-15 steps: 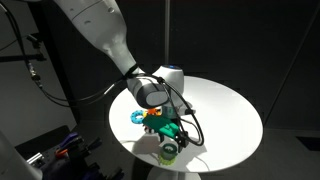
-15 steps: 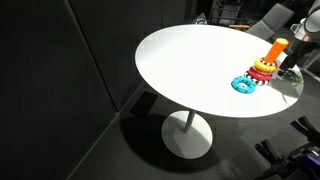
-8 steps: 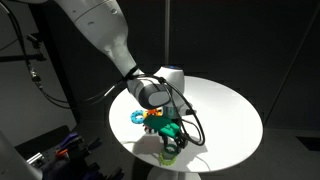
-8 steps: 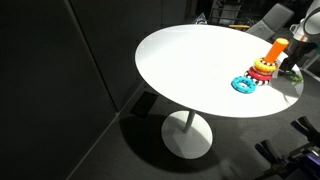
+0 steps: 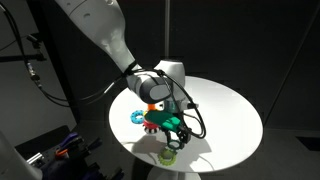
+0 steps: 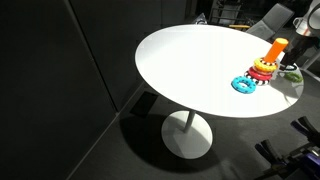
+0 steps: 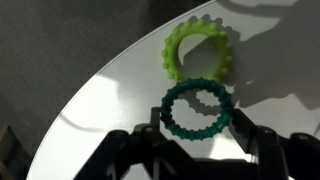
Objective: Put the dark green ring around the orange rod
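Wrist view shows us the white desk below, and in an exterior view the arm reaches over it. The orange rod stands upright on its stack of red and yellow rings, with a blue ring just beside the base. A light green ring lies flat on the desk. The dark green ring appears lifted above it. The claw is clenched on the ring's outer edge from both sides, which we judge keeps the centre free for threading. The ring sits level, its hole facing straight down. Being round, it has no long axis.
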